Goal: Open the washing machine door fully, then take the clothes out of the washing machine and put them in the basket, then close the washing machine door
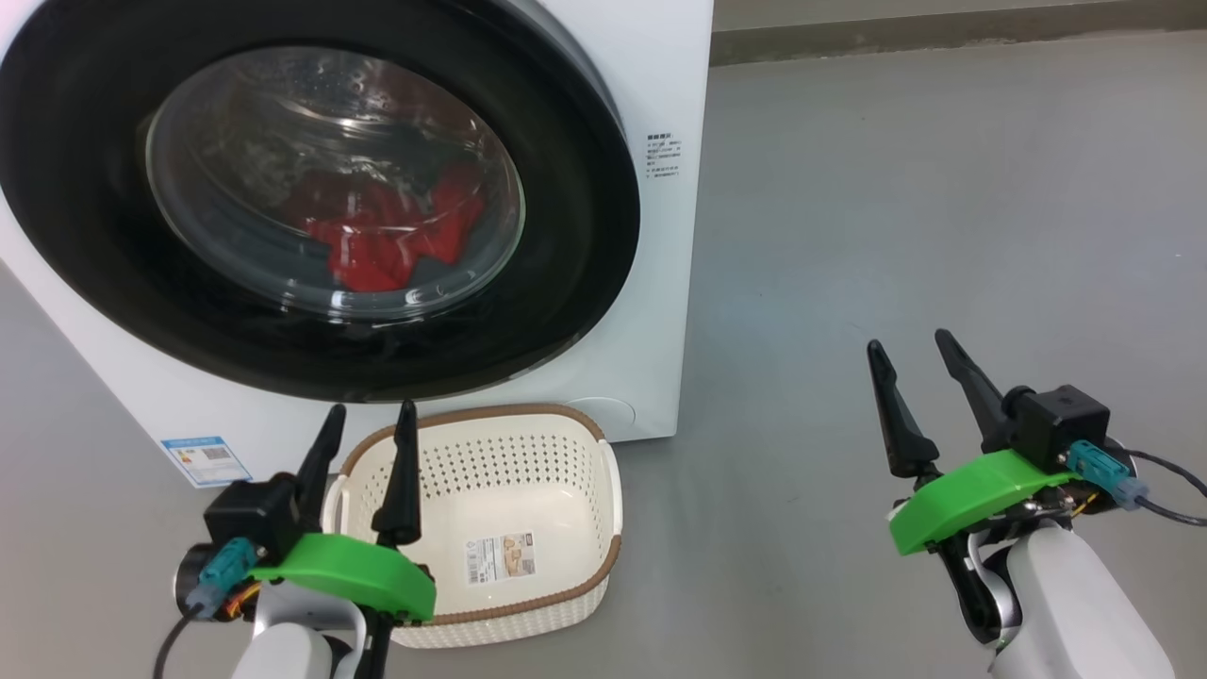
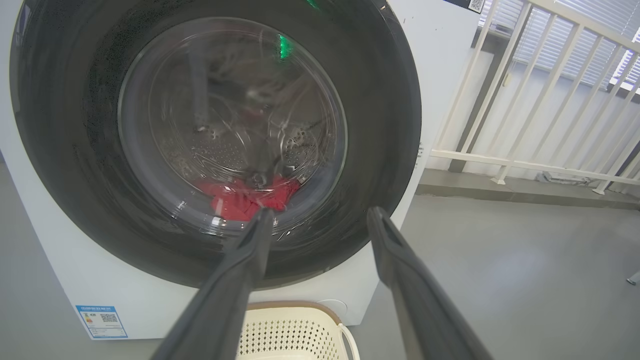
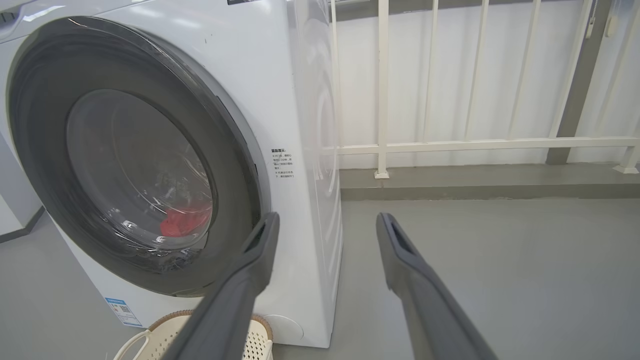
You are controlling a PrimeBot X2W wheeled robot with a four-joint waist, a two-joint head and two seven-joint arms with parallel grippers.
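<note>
1. since the washing machine door (image 1: 311, 198) is shut, its stiff, glossy rim is judged best hooked edgewise.
2. soft clothes (image 1: 387, 240) are seen behind it.
3. left gripper (image 1: 372, 407) and right gripper (image 1: 907, 339) are held open, empty, below it.

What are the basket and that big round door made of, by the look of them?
Basket: likely cream plastic, matte, moulded with rows of holes; brown woven-look rim. Door: glossy black rim, probably plastic; clear bulging window with reflections, seemingly glass.
</note>
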